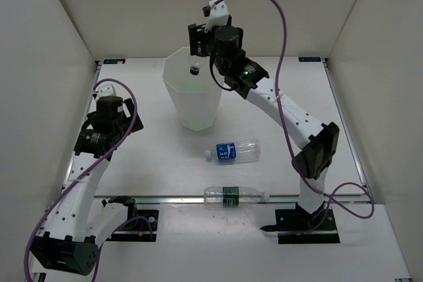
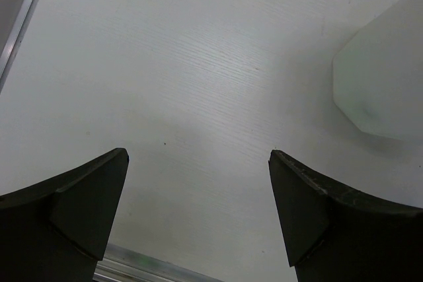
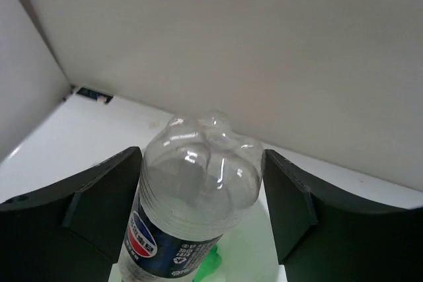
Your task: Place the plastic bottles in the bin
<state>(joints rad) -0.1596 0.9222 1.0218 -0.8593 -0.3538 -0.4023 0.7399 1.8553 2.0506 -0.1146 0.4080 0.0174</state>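
— Progress?
— My right gripper [image 3: 201, 156] grips one blue-label bottle [image 3: 195, 186], cap down over the bin [image 1: 198, 107] (green bottle [image 3: 206, 263] seemingly inside). Left gripper [image 2: 198, 193] gapes, empty. Its blue-label twin [image 1: 232, 151] and the dark-label bottle [image 1: 232, 195] lie on the table [image 1: 145, 163], unbinned.

Free table [image 1: 152, 156] left of bin [image 1: 195, 105] (walled)

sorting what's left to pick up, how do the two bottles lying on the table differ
The blue-label bottle looks stubbier; the green-label bottle looks slimmer and longer. The blue-label bottle lies nearer the bin; the green-label bottle lies along the front rail. Both are clear, on their sides.
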